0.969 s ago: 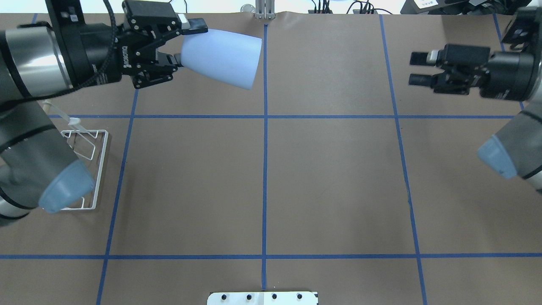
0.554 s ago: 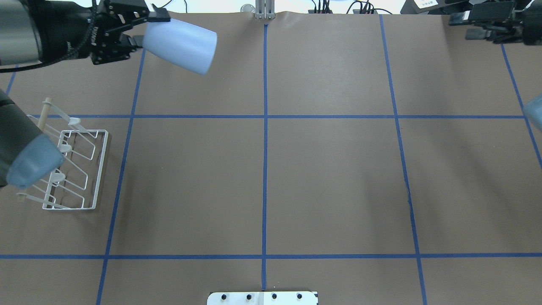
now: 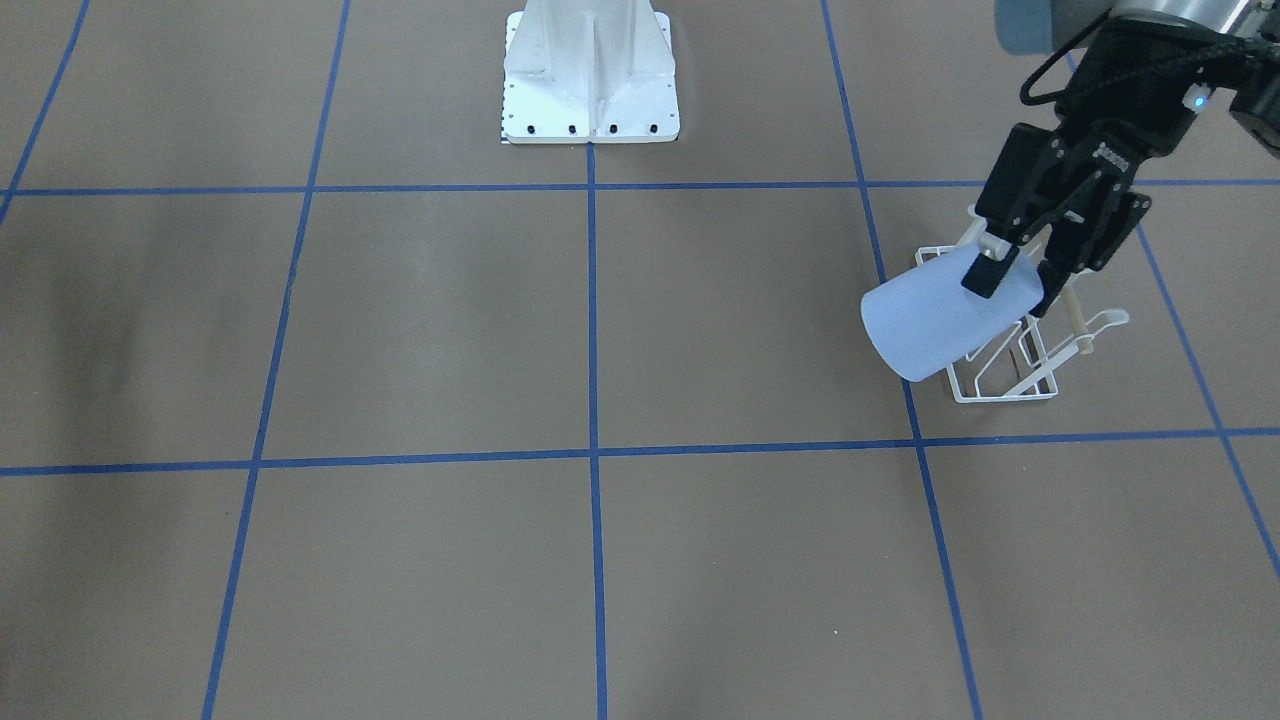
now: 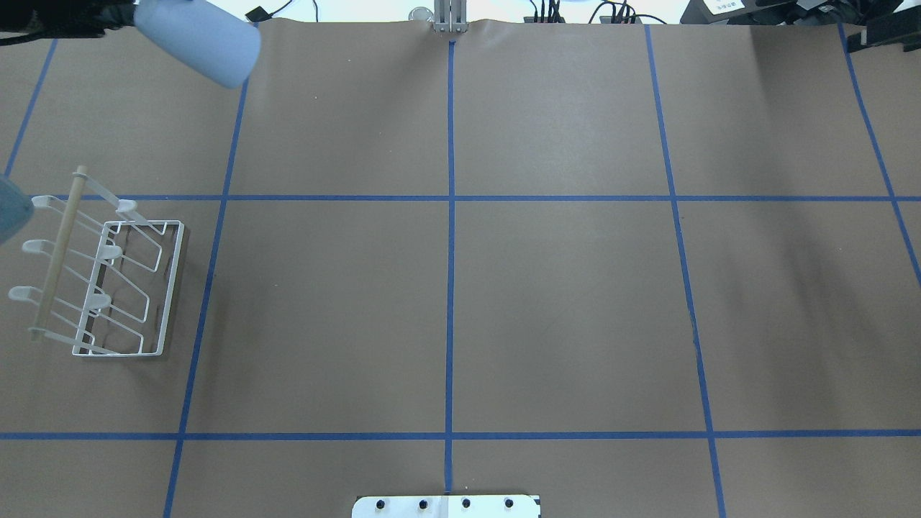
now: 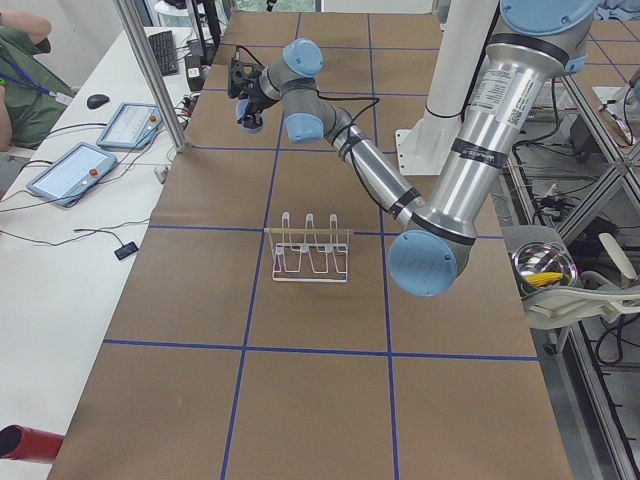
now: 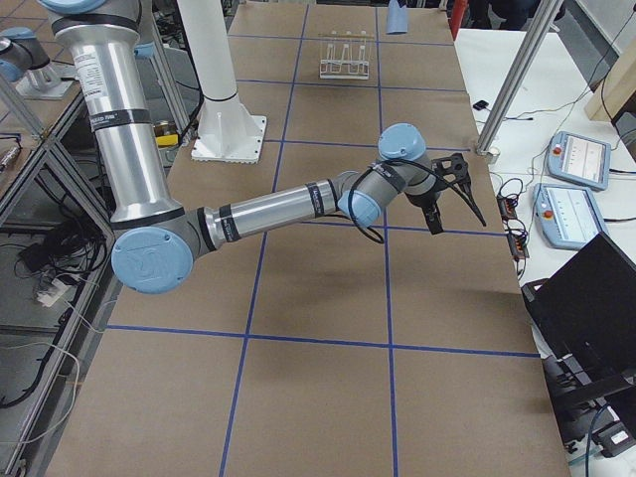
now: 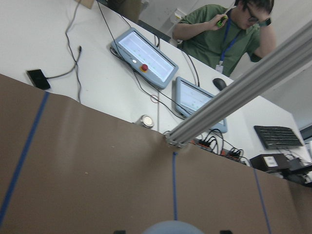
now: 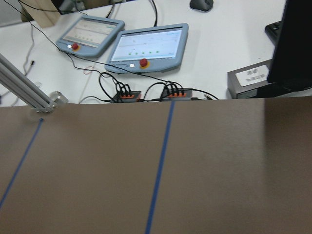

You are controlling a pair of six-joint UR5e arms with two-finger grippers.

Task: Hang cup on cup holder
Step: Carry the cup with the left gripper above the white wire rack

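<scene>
My left gripper [image 3: 1015, 282] is shut on the narrow base end of the light blue cup [image 3: 945, 318]. It holds the cup in the air, tilted, with the rim pointing away from the arm. In the overhead view the cup [image 4: 198, 39] is at the far left corner, apart from the white wire cup holder [image 4: 170, 288] with its wooden rod [image 4: 57, 252]. In the front view the cup overlaps the holder [image 3: 1000, 397]. The cup's end shows in the left wrist view [image 7: 170, 228]. My right gripper [image 6: 459, 199] is open, empty and over the table's right side.
The white metal pedestal [image 3: 590, 80] stands at the robot's side of the table and also shows in the overhead view [image 4: 446, 506]. Blue tape lines grid the brown table. An operator [image 7: 224, 34] and tablets [image 8: 146, 46] are on the white bench beyond the far edge.
My left gripper has carried the cup left and toward the far edge of the overhead view. The left elbow has swung off the cup holder. The right arm has pulled back to the right.
</scene>
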